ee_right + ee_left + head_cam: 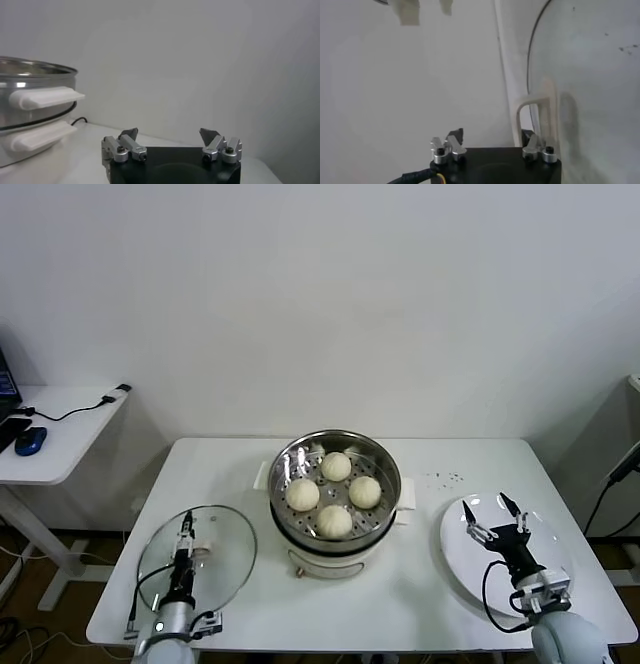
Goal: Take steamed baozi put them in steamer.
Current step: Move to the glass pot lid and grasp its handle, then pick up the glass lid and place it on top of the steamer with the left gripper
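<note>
Four cream-white round baozi sat in the shiny steel steamer, frame centre. Right gripper lower right, fingers apart; left gripper lower left, spread unclear.

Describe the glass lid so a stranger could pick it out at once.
On the white table, look to the robot's left of the shiny round steel steamer holding four buns. The round glass lid lies flat there, under the left gripper; unlike the white plate opposite, it is see-through.
</note>
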Action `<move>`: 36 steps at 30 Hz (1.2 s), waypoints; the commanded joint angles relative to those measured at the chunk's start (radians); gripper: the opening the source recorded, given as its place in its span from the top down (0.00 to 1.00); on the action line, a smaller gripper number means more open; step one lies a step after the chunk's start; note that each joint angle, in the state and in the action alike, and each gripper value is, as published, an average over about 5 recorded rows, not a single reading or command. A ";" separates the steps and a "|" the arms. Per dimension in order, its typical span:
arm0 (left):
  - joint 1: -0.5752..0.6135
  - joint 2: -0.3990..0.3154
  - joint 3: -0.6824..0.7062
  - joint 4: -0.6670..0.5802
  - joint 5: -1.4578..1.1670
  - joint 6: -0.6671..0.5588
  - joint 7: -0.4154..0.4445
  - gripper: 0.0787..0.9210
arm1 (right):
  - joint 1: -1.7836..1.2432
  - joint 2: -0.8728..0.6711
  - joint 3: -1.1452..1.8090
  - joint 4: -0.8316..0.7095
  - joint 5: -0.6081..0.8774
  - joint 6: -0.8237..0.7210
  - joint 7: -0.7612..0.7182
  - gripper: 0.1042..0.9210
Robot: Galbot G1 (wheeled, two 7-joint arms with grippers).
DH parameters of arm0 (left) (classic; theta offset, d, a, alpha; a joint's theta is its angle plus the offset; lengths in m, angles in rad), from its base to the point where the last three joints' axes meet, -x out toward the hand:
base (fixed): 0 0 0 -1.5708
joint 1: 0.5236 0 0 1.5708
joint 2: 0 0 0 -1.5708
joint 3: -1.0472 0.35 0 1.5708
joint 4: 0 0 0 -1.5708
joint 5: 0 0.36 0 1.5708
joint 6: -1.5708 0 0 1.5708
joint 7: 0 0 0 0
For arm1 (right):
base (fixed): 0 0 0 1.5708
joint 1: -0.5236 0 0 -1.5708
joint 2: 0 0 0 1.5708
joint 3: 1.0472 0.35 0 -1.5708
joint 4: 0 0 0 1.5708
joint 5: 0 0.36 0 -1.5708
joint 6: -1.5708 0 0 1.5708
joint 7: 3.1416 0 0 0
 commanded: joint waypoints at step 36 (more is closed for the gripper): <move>0.072 0.407 0.139 -0.718 -0.292 0.532 0.381 0.92 | 0.138 -0.051 -0.031 -0.113 -0.045 0.005 0.004 0.12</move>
